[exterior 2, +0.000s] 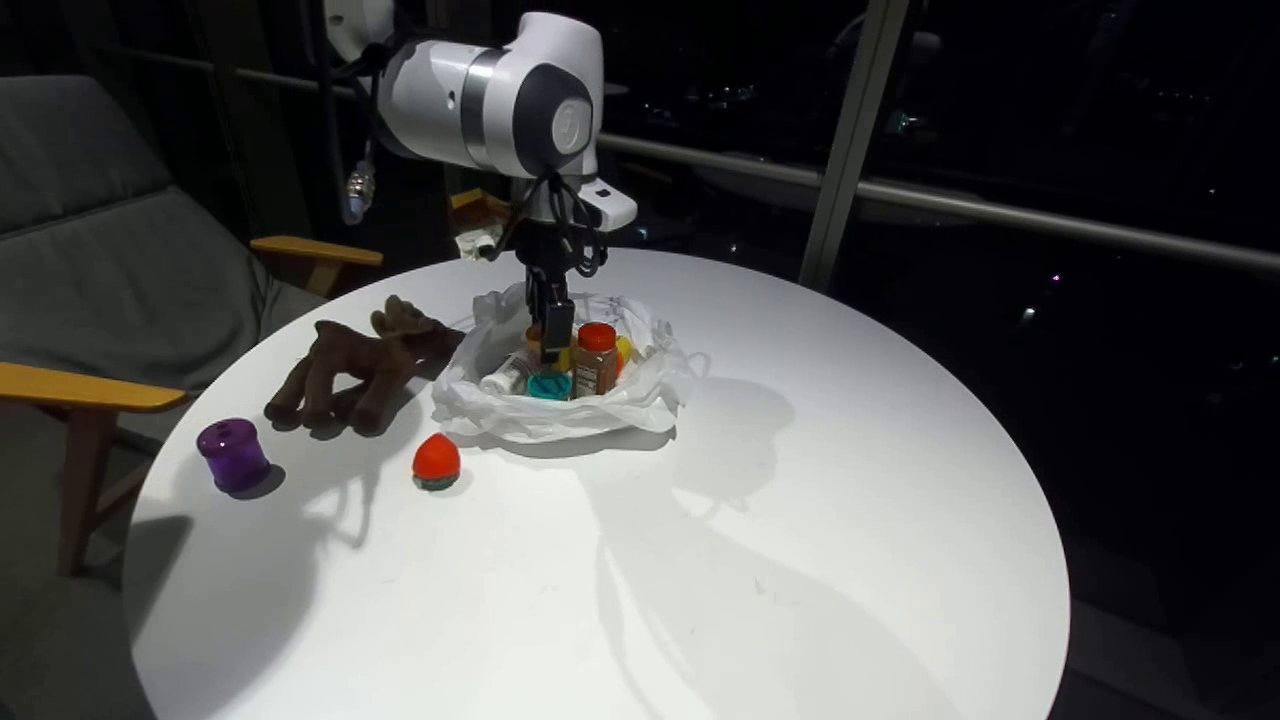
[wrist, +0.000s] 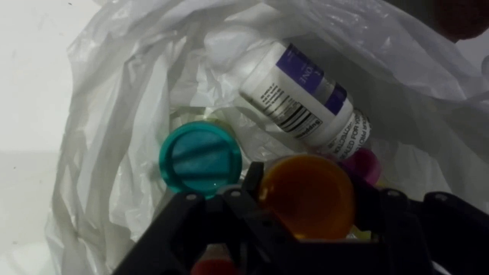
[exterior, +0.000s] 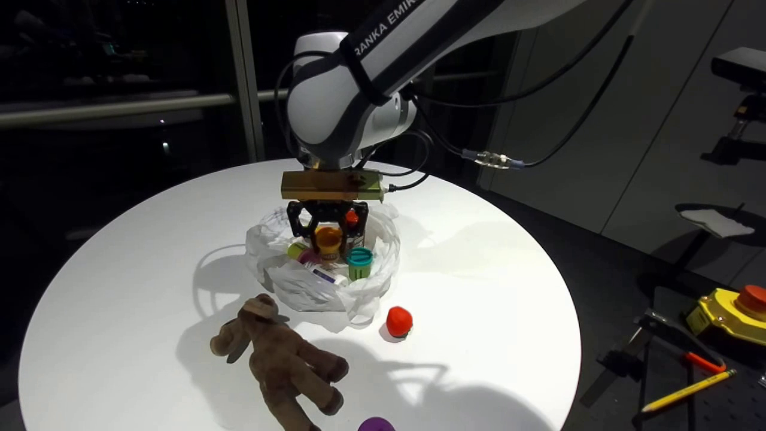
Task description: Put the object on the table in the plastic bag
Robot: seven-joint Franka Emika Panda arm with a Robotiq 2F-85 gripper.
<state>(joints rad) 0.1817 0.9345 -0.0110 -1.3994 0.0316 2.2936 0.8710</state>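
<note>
One bag (exterior 2: 555, 420), two fingers (wrist: 253, 176) gripping one orange tub (wrist: 307, 196)

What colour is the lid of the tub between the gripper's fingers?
The lid is orange, clearest in the wrist view.

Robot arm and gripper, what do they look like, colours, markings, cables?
The arm is rounded and white with dark panels. In an exterior view, lettering partly shows on it, reading RANKA EMI, beside a black strap. Black cables hang off it, one with a clear connector. A shiny gold box sits above the gripper, which is black and jointed with two fingers.
</note>
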